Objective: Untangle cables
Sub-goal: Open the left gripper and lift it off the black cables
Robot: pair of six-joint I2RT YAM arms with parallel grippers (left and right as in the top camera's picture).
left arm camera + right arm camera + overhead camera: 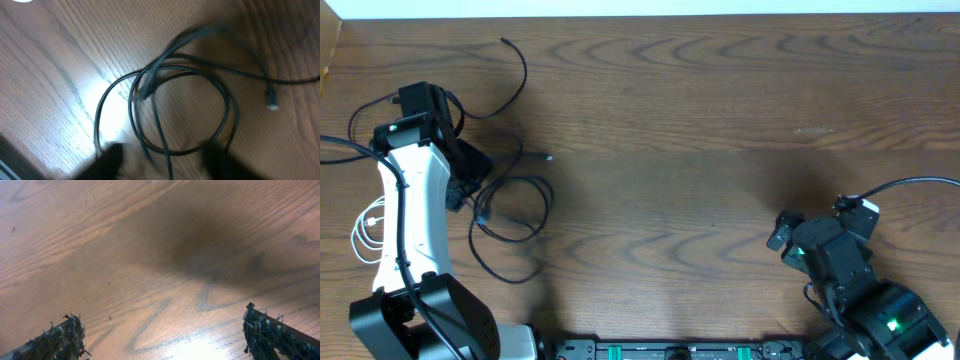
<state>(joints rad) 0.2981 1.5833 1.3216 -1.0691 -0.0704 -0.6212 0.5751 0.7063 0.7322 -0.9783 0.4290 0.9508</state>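
Two black cables lie in overlapping loops on the wooden table, just right of my left gripper. One black strand runs up to a plug end at the far left. A white cable is coiled left of the left arm. In the left wrist view the black loops cross, with a plug inside them and a pale-tipped plug at right. My left gripper is open and blurred, with strands passing between its fingers. My right gripper stands open over bare wood.
The table's far edge runs along the top and its left corner is close to the left arm. A thick black arm cable arcs over the right arm. The arms' base rail lines the near edge.
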